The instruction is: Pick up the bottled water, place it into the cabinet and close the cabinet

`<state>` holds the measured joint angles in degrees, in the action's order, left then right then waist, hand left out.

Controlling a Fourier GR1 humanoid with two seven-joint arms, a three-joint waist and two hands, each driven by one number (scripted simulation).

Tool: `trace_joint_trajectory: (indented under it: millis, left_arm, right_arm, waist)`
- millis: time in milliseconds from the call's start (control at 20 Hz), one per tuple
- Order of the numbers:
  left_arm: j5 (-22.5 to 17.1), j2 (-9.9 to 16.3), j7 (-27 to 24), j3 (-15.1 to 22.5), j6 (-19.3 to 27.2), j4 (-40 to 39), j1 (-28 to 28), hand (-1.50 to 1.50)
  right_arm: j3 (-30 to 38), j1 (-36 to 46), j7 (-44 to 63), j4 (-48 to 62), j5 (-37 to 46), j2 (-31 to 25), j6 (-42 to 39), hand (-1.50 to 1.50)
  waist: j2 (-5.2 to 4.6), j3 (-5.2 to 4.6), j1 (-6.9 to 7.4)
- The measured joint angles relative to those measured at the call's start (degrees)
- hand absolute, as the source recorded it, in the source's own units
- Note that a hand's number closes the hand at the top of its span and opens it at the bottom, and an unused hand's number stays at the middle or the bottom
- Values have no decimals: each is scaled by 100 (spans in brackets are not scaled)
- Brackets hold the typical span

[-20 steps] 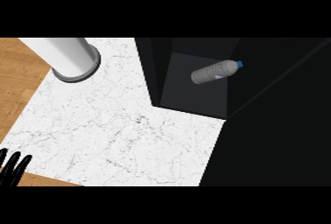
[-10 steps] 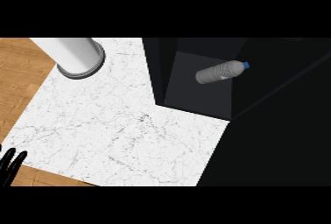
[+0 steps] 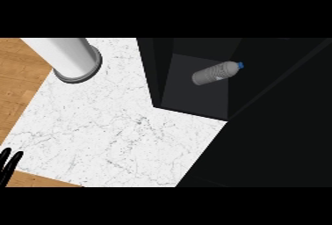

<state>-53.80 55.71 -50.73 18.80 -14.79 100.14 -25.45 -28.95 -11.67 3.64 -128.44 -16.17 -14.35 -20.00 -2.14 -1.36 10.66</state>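
One bottled water lying on its side inside the open cabinet, on the grey floor of the compartment, blue cap pointing up and right toward the cabinet's dark far wall. Nothing touching the bottle; well apart from any hand. Left of the cabinet, marble counter, with a tall white canister standing near the counter's upper left corner, well away from the cabinet's opening. Only the left hand showing, far down and left of the cabinet at the counter's lower left edge: black fingers straight and pointing upward, spread a little, holding nothing, resting. Right hand out of view, so no telling how its fingers stand.

Judging by the bottle's place, placing appears done and closing the cabinet is the step in hand. Door hard to make out against the black to the right of the compartment. Next move likely calls for continuing to push that door shut across the opening, clear of the bottle.
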Motion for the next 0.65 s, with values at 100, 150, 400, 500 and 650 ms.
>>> trace_joint_trajectory:
  millis: [100,150,400,500,650]
  left_arm:
    - [-25,8,25,-11,-28,-3,2,-150]
    - [-36,-1,32,-13,-34,-8,1,-150]
    - [-80,34,121,-25,-136,-15,34,-150]
    - [-107,39,156,-35,-168,1,61,-150]
    - [-120,40,183,-60,-210,-8,66,-150]
  right_arm:
    - [187,296,117,277,-29,190,166,150]
    - [303,453,209,452,-6,268,274,150]
    - [989,1588,723,1640,171,672,910,150]
    - [1233,2175,923,2149,235,819,1133,150]
    - [1589,3093,1180,3014,288,990,1391,150]
  waist:
    - [-1,14,-28]
    - [-8,23,-35]
    - [-34,74,-67]
    - [-26,86,-75]
    - [-3,106,-117]
